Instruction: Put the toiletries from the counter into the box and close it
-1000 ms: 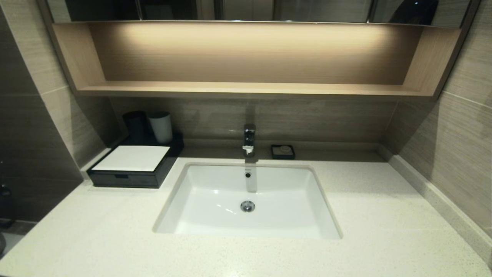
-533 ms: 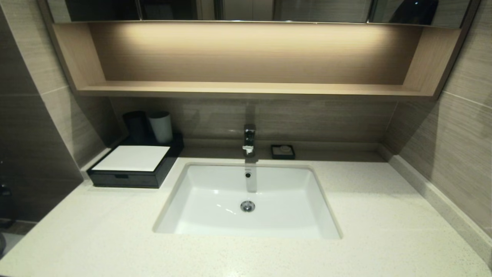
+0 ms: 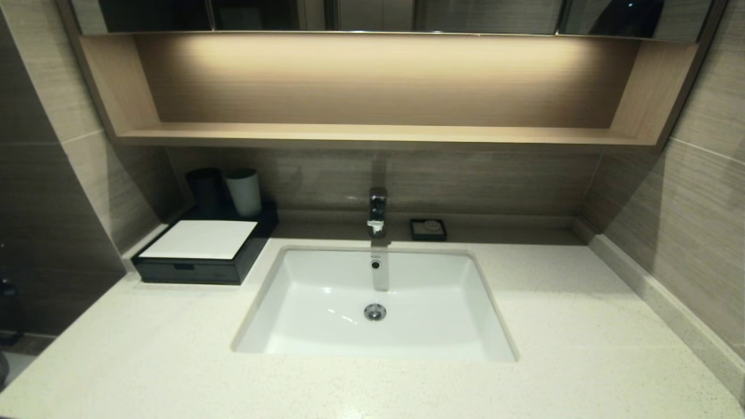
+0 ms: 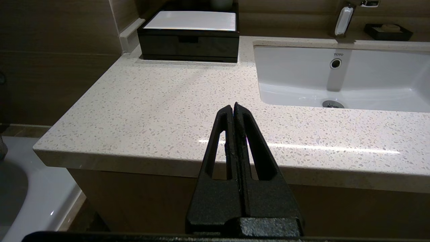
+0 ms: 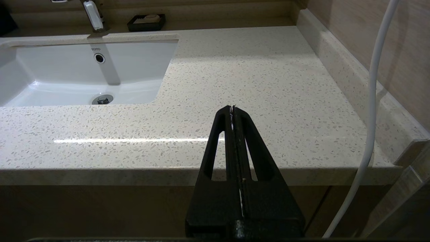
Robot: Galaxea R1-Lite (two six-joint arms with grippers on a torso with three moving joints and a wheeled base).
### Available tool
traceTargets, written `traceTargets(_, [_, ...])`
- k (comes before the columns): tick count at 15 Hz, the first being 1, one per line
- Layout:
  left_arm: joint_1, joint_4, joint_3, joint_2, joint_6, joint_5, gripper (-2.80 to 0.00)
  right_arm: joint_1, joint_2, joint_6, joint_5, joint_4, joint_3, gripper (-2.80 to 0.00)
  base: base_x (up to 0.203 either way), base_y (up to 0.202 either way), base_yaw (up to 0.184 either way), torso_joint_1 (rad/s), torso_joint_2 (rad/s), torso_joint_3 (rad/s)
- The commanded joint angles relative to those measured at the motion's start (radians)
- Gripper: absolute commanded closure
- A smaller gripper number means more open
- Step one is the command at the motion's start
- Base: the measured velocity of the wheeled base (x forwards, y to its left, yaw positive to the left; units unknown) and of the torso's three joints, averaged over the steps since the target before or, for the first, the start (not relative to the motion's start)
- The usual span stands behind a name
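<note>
Black, low box (image 3: 198,256) with white top, drawer shut; left gripper (image 4: 234,107) and right gripper (image 5: 232,109) pressed together

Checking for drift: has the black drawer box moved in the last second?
No. The black drawer box sits in the same spot left of the basin.

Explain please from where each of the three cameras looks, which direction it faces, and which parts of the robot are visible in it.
Head view: high up, facing forward and down on the counter, basin and box; no robot part shows.
Left wrist view: behind the shut left end effector, before the counter's front edge, facing the box.
Right wrist view: behind the shut right end effector, likewise low, facing the counter's right part; a white cable hangs beside.
Shared: both wrist views see the basin, faucet and soap dish.
</note>
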Motion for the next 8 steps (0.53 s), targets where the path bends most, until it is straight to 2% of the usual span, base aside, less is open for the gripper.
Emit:
traceTargets(1, [0.001,-0.001,0.000,0.001,0.000,0.001,0.00,0.000,0.002,0.001,0.000,0.000,0.000,0.00,0.000,0.000,0.000,0.000,0.00,0.000])
traceTargets(8, [0.000,-0.001,0.000,0.001,0.000,0.001,0.00,0.000,0.002,0.001,0.000,0.000,0.000,0.00,0.000,0.000,0.000,0.000,0.00,0.000])
